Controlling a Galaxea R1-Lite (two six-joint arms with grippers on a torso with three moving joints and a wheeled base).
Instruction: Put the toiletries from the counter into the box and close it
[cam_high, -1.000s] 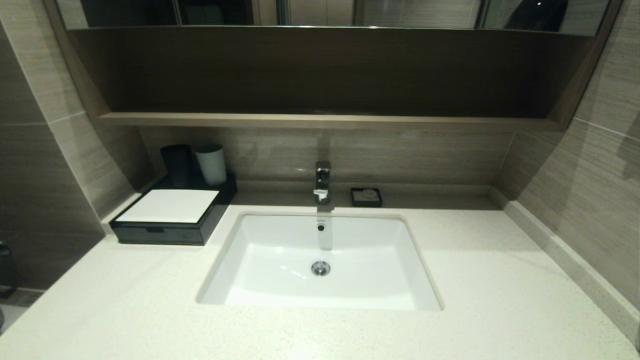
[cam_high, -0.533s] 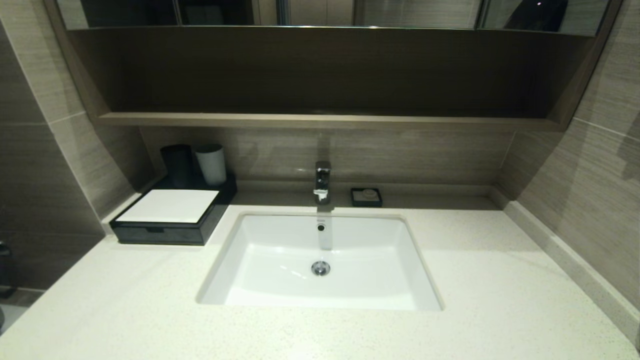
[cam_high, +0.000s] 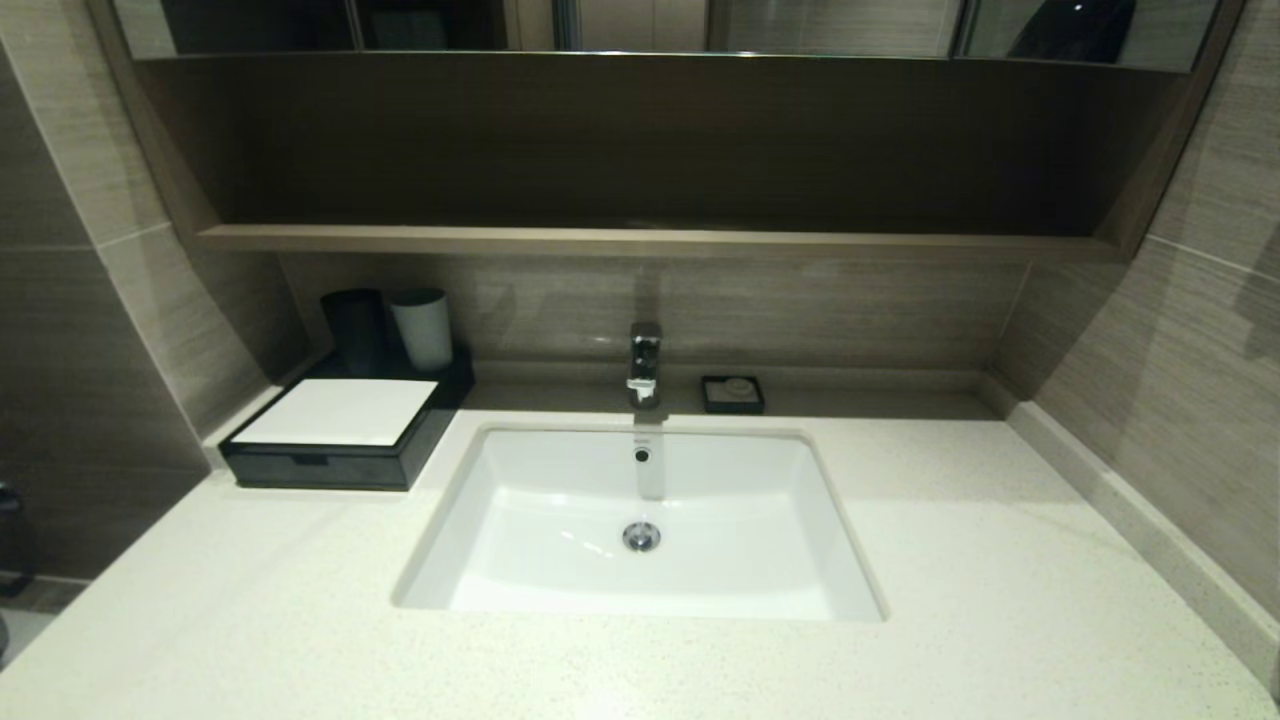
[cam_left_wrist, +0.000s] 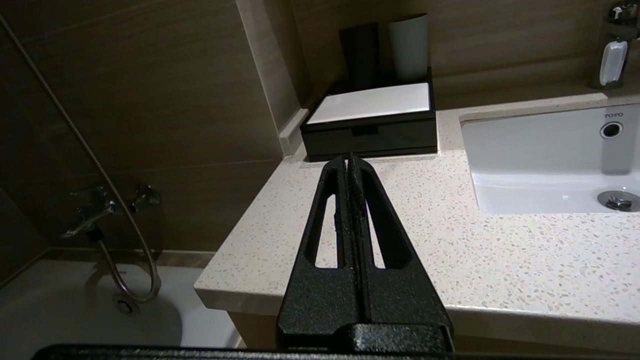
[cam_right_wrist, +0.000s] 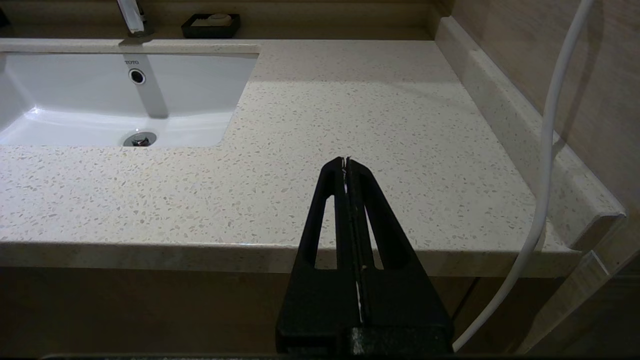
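Now box (cam_high: 345, 440) at far left of desk (cam_high: 1000, 560), drawer shut, beside sink (cam_high: 640, 520); no toiletries visible anywhere on top. Left tool (cam_left_wrist: 348, 159) pinched shut, empty, off near left edge, aimed toward box; right tool (cam_right_wrist: 345, 161) shut, parked off near right. Risk: clipping the desk edge. Head view unchanged from earlier.

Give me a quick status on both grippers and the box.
Left gripper shut, empty, short of the box. Right gripper shut, parked off the counter edge. Box drawer closed. No packets in sight.
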